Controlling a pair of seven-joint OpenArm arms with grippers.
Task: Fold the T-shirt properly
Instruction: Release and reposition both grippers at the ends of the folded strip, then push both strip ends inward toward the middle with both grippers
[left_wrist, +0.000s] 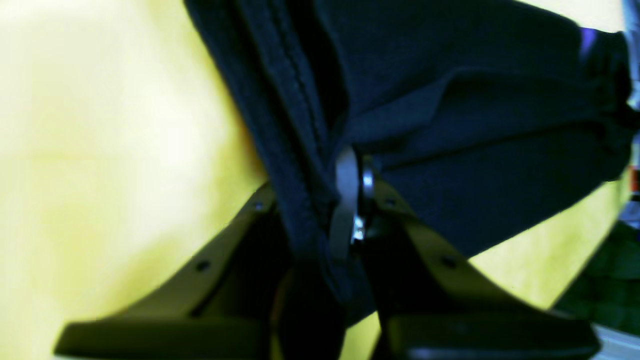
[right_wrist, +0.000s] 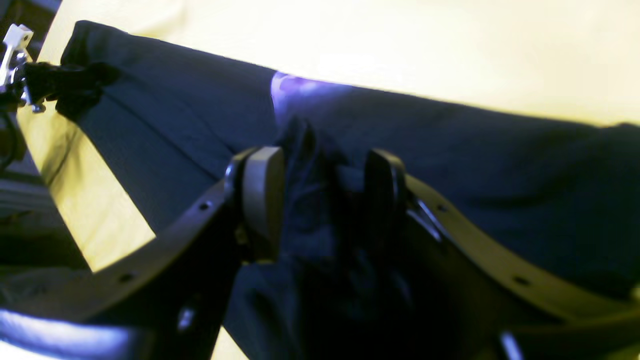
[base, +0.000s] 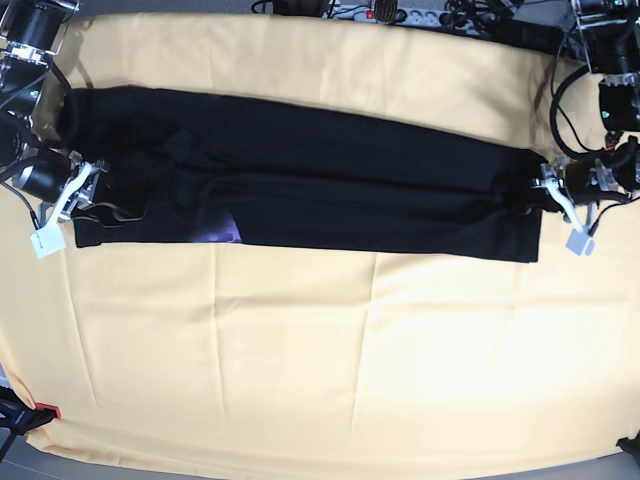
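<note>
The T-shirt (base: 300, 190) lies stretched into a long, narrow black band across the upper part of the surface, on the pale yellow tablecloth (base: 320, 360), with a small patch of its purple print showing at the lower edge toward the base view's left. Judging by that shape, the lengthwise folds look done, with sleeves and sides turned in; what seems left is to bring the band's ends together crosswise into a compact stack, and that has not begun. Each end of the band meets one hand. The left hand (left_wrist: 352, 200), at the base view's right end, is clenched on a bunched edge of the fabric, the cloth pinched tight between its fingers and draping away over the tablecloth. The right hand (right_wrist: 320, 195), at the other end, stands released, its fingers apart with a ridge of gathered cloth rising between them, near both pads but apparently gripped by neither.
</note>
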